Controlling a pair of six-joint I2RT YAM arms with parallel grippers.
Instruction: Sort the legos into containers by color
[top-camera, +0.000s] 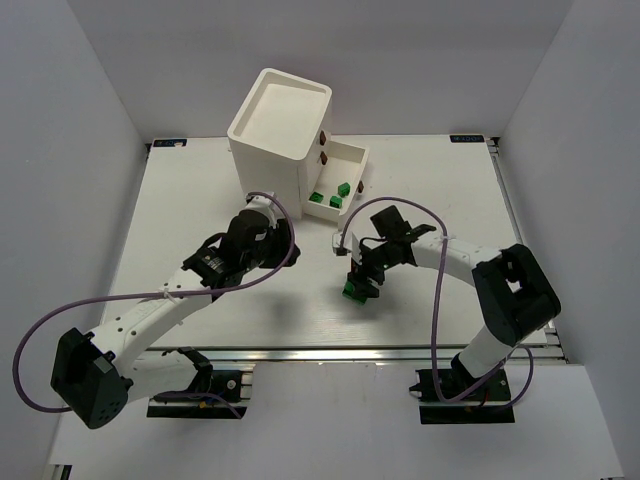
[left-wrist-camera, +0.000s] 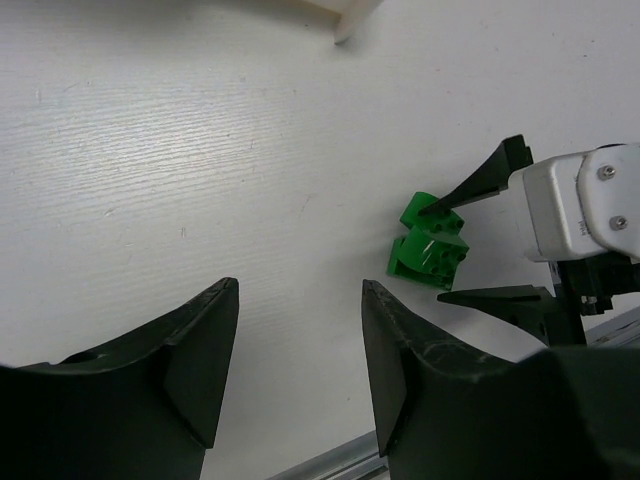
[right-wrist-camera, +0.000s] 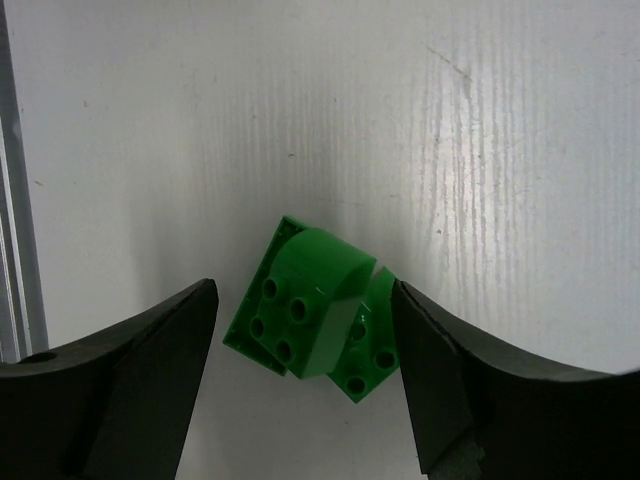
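Two dark green legos (top-camera: 355, 290) lie touching each other on the white table, a curved one and a smaller one behind it. My right gripper (top-camera: 359, 284) is open and straddles them. In the right wrist view the legos (right-wrist-camera: 312, 310) sit between the fingers, the right finger very close to the smaller brick. The left wrist view shows the same legos (left-wrist-camera: 430, 247) between the right gripper's fingertips (left-wrist-camera: 470, 190). My left gripper (left-wrist-camera: 300, 300) is open and empty over bare table, left of the legos. The white cabinet (top-camera: 278, 125) stands at the back with its lowest drawer (top-camera: 352, 160) pulled out, holding three green legos (top-camera: 343, 190).
Two dark brown knobs (top-camera: 324, 145) mark the closed upper drawers. A corner of the cabinet (left-wrist-camera: 345, 15) shows at the top of the left wrist view. The metal rail of the table's near edge (top-camera: 380, 352) runs just in front of the legos.
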